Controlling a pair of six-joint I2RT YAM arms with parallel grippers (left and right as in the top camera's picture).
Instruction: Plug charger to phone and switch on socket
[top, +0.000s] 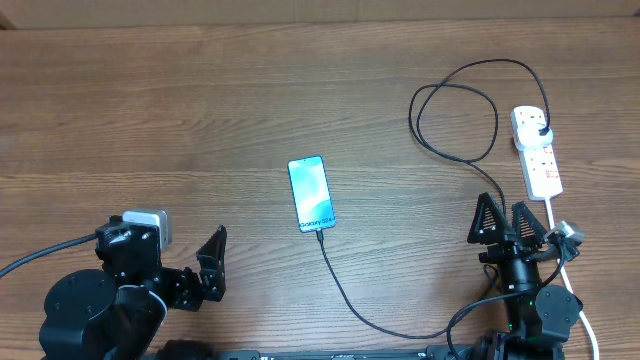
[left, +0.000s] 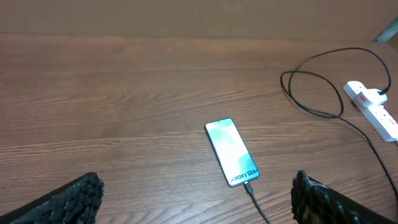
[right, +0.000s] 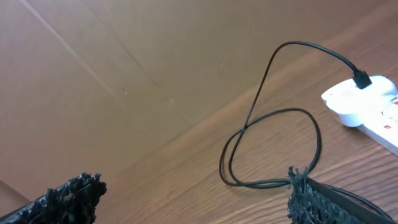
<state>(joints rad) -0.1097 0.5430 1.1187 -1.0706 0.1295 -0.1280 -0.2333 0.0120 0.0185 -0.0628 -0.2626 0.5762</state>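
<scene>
Both arms sit back at the near edge of the wooden table (top: 150, 110) and neither holds anything: the left gripper (top: 211, 267) has its jaws spread wide and empty; the right gripper (top: 505, 222) likewise, pointing toward the socket (top: 538, 158) just ahead of it, which looks like a sensible stance for pressing a switch. The phone (top: 311, 193) lies flat mid-table, screen lit, with the charger (top: 345, 290) cable meeting its near end, so the plugging looks done; the white adapter (top: 541, 130) sits in the strip's far outlet. Only the overhead view shows the cable's whole run; the left wrist view shows the plug tip (left: 247, 184) at the phone's end close up; the right wrist view shows adapter and loop but no phone. No view shows whether a switch is on.
</scene>
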